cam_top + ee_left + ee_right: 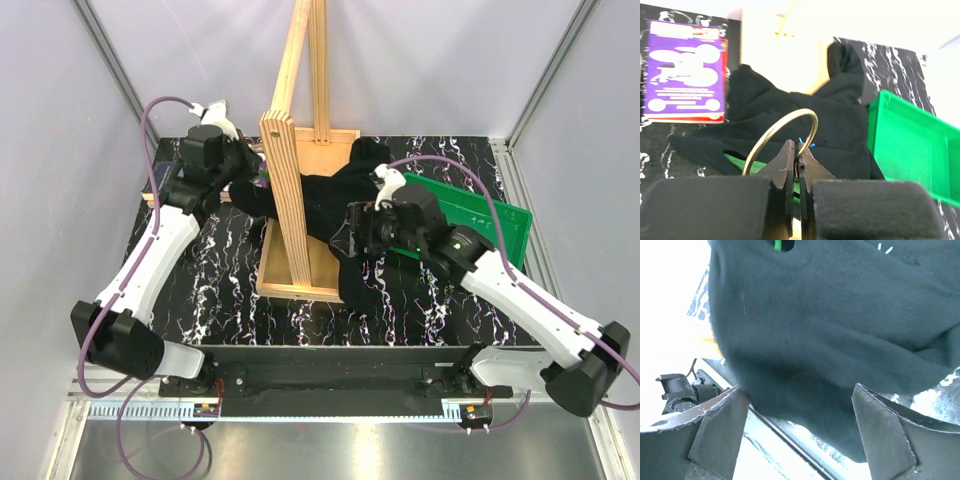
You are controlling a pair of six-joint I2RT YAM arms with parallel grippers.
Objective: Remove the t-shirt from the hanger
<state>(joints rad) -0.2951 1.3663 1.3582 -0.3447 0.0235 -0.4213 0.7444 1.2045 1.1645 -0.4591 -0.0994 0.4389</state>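
The black t-shirt hangs in the air above the table and the foot of the wooden stand, still on the green hanger. In the left wrist view the hanger's green frame shows under the cloth, and its brass-coloured hook curves up. My left gripper is shut on the base of that hook; it also shows in the top view. My right gripper is open at the shirt's right side. In the right wrist view the cloth hangs just ahead of the wide-apart gripper; a green sliver peeks through.
A tall pale wooden stand rises from a flat wooden base mid-table. A green tray sits to the right, partly under the shirt. A purple card lies at the far left. Grey walls enclose the black marbled table.
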